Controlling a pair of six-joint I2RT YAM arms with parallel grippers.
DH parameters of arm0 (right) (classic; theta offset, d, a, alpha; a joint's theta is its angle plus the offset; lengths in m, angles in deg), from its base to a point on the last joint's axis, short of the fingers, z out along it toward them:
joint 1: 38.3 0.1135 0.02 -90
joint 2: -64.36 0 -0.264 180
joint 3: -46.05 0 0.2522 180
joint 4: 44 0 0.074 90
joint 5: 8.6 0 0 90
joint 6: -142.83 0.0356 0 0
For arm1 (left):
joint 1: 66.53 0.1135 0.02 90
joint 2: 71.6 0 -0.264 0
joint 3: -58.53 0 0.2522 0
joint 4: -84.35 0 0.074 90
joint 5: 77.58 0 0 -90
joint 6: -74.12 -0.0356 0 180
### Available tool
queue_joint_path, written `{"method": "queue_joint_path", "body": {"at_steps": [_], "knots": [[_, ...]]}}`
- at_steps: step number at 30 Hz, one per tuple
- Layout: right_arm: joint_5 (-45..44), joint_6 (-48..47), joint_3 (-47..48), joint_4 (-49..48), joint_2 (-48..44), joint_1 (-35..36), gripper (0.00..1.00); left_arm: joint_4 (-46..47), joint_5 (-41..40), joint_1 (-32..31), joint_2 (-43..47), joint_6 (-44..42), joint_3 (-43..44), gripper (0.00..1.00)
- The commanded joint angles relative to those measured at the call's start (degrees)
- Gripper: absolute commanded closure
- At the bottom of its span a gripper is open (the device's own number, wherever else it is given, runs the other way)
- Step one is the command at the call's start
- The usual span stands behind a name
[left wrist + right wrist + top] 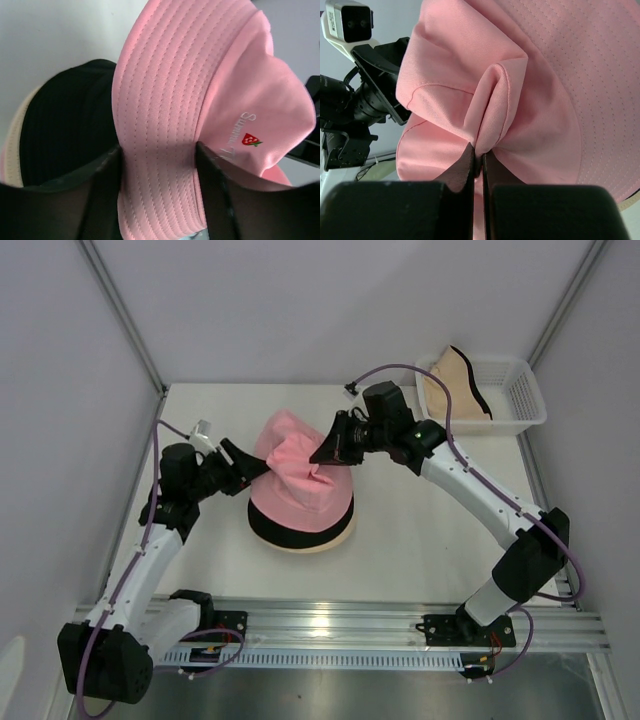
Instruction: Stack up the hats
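A pink hat (300, 465) with a small strawberry logo hangs between my two grippers, above a black hat (290, 530) that sits on a pale peach hat (338, 538). My right gripper (322, 452) is shut on a pinched fold of the pink crown (520, 100), its jaws nearly touching (479, 150). My left gripper (245, 462) is at the hat's left side. Its fingers stand apart with the stitched pink brim (175, 75) lying between them (159, 150). The black hat (70, 130) shows below it. A cream-beige hat (455, 380) lies in the basket.
The white lattice basket (520, 390) stands at the table's back right corner. The left arm's wrist camera (350, 20) is close to the pink hat in the right wrist view. White walls enclose the table on three sides.
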Motion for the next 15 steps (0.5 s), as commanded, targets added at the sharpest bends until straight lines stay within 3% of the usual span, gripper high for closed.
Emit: {"method": "queue_joint_path", "body": {"at_steps": [1,2,3,6,11,12,15], "knots": [[0.88,-0.95,2.33,-1.28,0.67,0.54,0.96,7.70,5.45,0.81,0.91,3.16,-2.15,0.45],[0.79,-0.95,2.15,-1.37,0.58,0.63,0.96,7.97,5.37,0.81,1.08,3.34,-2.68,0.51],[0.53,-1.04,2.07,-1.19,0.58,0.63,0.96,7.88,5.02,0.90,1.26,3.34,-3.03,0.64],[-0.17,-1.48,1.89,-0.32,0.58,0.63,0.89,5.00,2.83,0.90,2.31,2.21,-2.86,0.76],[-1.50,-2.79,1.19,0.74,-0.21,0.63,0.66,-1.86,-3.05,1.25,5.91,-1.48,-0.93,0.79],[-1.58,-3.15,1.27,0.91,-0.56,0.54,0.58,-2.83,-3.77,1.51,6.53,-2.79,-0.49,0.79],[-0.71,-4.73,1.54,2.06,-1.52,-0.85,0.47,-5.12,-4.92,1.95,8.20,-4.38,-0.40,0.75]]}}
